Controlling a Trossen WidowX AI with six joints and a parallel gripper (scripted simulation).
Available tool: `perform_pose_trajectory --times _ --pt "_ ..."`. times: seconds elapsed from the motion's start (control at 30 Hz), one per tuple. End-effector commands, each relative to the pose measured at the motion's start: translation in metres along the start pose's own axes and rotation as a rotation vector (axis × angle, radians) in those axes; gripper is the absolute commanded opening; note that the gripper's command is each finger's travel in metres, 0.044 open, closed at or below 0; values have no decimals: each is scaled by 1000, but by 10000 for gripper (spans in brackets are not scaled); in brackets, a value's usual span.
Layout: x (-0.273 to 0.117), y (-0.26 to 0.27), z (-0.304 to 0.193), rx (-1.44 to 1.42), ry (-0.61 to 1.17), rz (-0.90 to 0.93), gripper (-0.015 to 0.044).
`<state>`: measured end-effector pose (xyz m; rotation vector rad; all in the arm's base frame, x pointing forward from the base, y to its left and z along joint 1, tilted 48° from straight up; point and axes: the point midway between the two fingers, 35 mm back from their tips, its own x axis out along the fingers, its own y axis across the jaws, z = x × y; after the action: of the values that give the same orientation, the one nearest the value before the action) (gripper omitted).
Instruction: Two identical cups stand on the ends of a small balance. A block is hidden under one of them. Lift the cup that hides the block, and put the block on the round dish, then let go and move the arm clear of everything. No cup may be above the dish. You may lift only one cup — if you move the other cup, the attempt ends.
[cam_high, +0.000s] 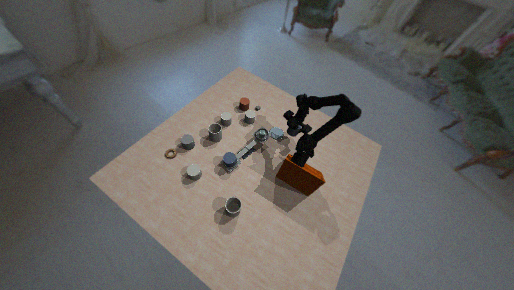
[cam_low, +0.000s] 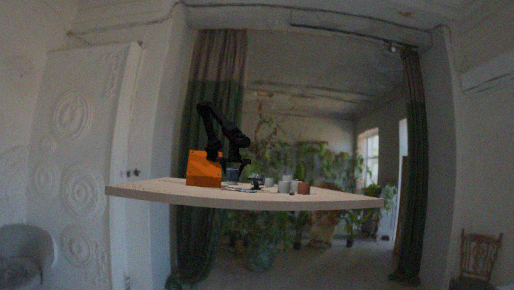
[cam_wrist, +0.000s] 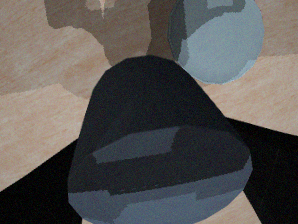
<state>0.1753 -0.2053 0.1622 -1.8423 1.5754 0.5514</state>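
My gripper (cam_high: 297, 125) (cam_low: 234, 162) (cam_wrist: 150, 132) is shut on a dark blue cup (cam_high: 294, 131) (cam_low: 232, 173) (cam_wrist: 150, 95) and holds it above the table. The round pale blue dish (cam_high: 276, 133) (cam_wrist: 222, 47) lies beside the held cup, its near edge close behind the cup in the wrist view. The balance beam (cam_high: 247, 149) stands left of the dish in the top view. A small pale greenish block (cam_high: 261, 134) seems to sit in its uncovered end. The other blue cup (cam_high: 230, 158) stands on the opposite end.
Around the balance stand a red cylinder (cam_high: 244, 104), white cylinders (cam_high: 226, 118) (cam_high: 250, 117), a grey open cup (cam_high: 215, 132), a grey cylinder (cam_high: 187, 142), a pale cylinder (cam_high: 194, 172) and a wooden ring (cam_high: 166, 153). Another open cup (cam_high: 233, 206) stands nearer. The arm's orange base (cam_high: 300, 176) is at right.
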Motion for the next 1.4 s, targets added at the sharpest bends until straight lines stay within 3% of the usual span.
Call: perform_pose_trajectory --times 0.0,0.4,0.97,1.37 --pt "1 9 -9 -14 25 -10 0" --pt "39 9 -10 -15 26 -9 0" --pt "60 8 -10 -15 27 -9 0" --pt "55 9 -10 -12 28 -3 315"
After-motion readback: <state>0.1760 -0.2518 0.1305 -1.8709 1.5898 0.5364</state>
